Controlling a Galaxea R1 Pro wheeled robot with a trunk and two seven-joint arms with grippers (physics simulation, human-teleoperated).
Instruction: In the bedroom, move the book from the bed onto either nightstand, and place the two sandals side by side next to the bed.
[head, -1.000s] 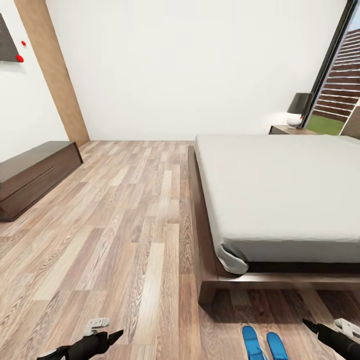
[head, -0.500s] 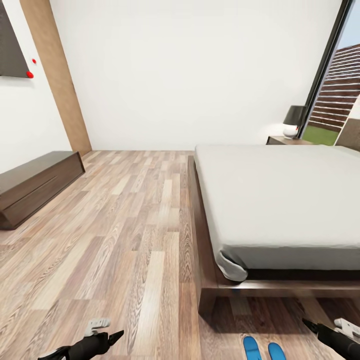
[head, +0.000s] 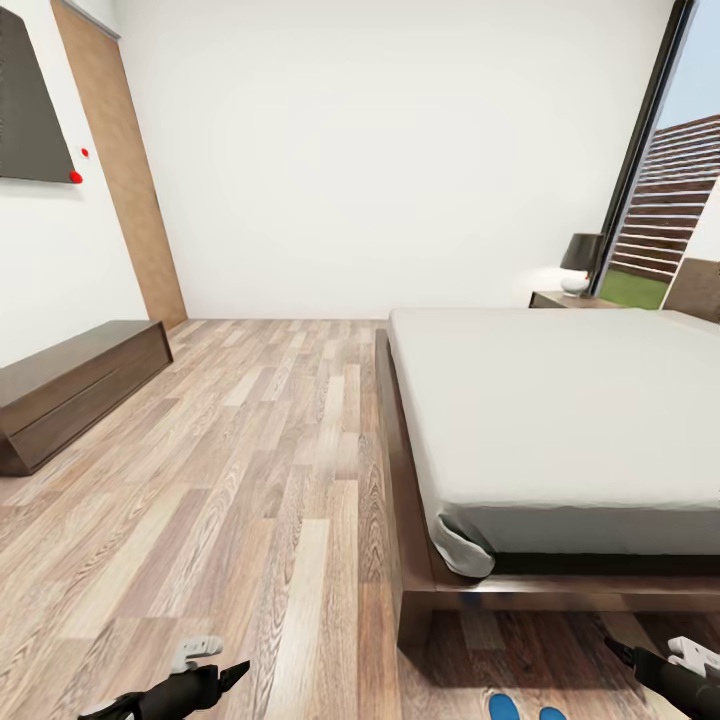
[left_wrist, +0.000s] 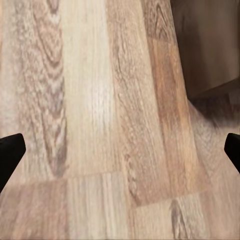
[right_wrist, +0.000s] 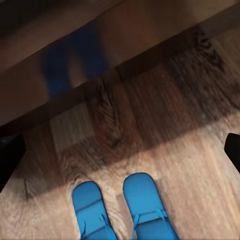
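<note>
The bed (head: 560, 400), a pale grey mattress on a dark wood frame, takes up the right of the head view. Both blue sandals lie side by side on the plank floor just before its near long side, heels toward the frame: one sandal (right_wrist: 92, 210) and the other (right_wrist: 147, 205). Their heels, one (head: 505, 708) and the other (head: 552, 714), peek in at the head view's lower edge. My right gripper (head: 630, 660) hangs open above them, fingertips (right_wrist: 10, 155) spread wide. My left gripper (head: 215, 682) is open over bare floor, its fingertips (left_wrist: 10, 152) far apart. A nightstand (head: 562, 298) stands beyond the bed. The book is out of view.
A low dark wood cabinet (head: 70, 385) runs along the left wall under a dark wall panel (head: 30, 110). A lamp (head: 582, 262) sits on the nightstand beside a tall window (head: 670, 210). Wide plank floor (head: 270, 430) lies between cabinet and bed.
The head camera has tilted upward, so the whole picture slid down and the sandals sank to the lower edge. Both grippers hold the same open pose.
</note>
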